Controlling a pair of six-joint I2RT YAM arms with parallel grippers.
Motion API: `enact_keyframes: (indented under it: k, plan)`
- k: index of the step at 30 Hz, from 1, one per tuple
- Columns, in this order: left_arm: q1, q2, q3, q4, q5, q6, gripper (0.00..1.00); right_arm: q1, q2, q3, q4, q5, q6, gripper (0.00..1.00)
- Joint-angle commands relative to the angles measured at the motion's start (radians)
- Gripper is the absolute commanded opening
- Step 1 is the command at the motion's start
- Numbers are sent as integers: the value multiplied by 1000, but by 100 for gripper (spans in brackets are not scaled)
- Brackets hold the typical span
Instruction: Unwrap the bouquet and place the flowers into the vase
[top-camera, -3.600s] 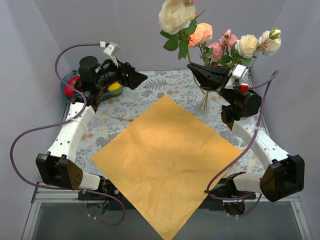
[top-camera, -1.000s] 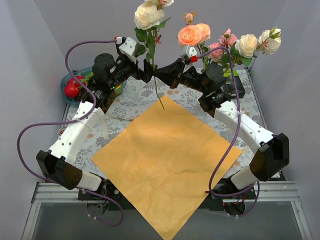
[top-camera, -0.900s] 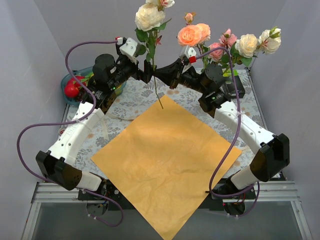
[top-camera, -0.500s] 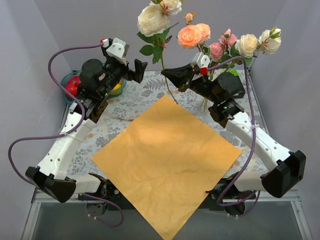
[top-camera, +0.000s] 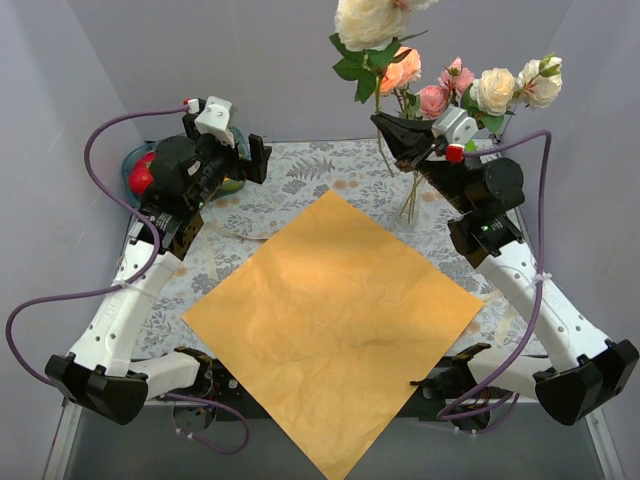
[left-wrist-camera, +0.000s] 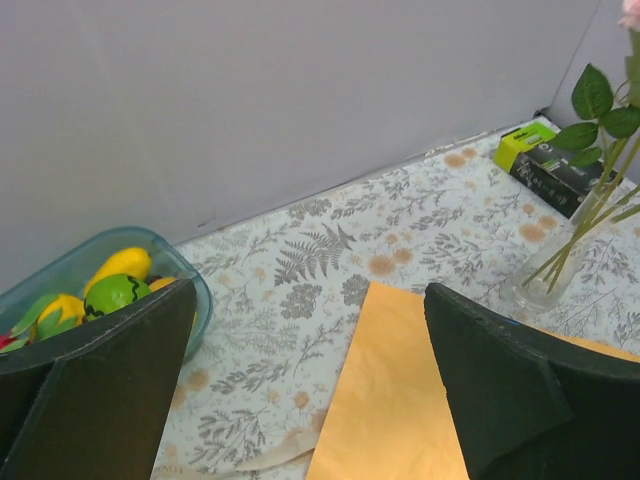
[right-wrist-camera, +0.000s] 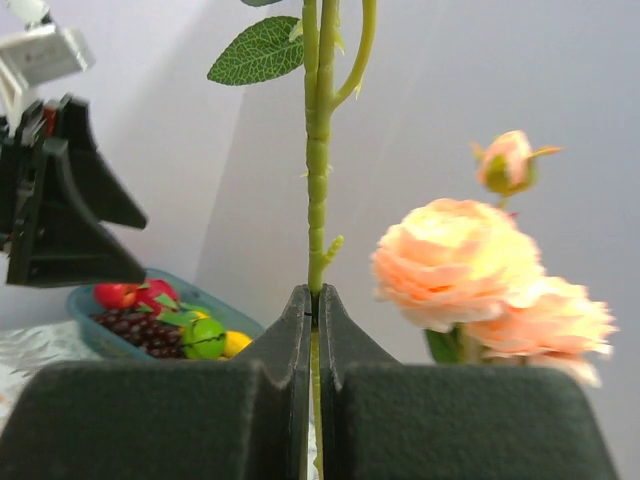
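The flowers (top-camera: 495, 90) mostly stand in the vase (top-camera: 408, 208). From above, one cream rose (top-camera: 368, 18), a second ago held left of the vase, now hangs close above it in the right hand (top-camera: 388, 126).

Left wrist: the left hand (left-wrist-camera: 310, 290) gapes wide and empty, left of the vase.

Right wrist: the jaws are pinched shut on the stem (right-wrist-camera: 317, 200); lowering it in remains.

Crops and occlusions, three views.
Top view: cream rose (top-camera: 368, 18) cut by top edge; vase (top-camera: 408, 210) glass barely readable; teal bowl (top-camera: 126, 165) mostly behind left arm (top-camera: 185, 175). Right wrist: its stem (right-wrist-camera: 317, 150) exits frame top, bloom unseen. Left wrist: flowers (left-wrist-camera: 588, 212) cropped right, bowl half behind a finger (left-wrist-camera: 110, 380) of left gripper (left-wrist-camera: 308, 300).
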Motion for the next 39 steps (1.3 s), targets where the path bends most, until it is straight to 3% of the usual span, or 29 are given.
enact_keyframes:
  k: [1, 15, 39]
  plan:
    - [24, -11, -8, -24, 27, -33, 98, -71, -79, 15, 67, 59, -38, 1]
    - [53, 14, 4, 9, 55, -37, 98, -256, -128, -163, 263, 55, 137, 1]
    - [75, 29, 1, 31, 87, -50, 98, -346, -62, -236, 449, -10, 238, 1]
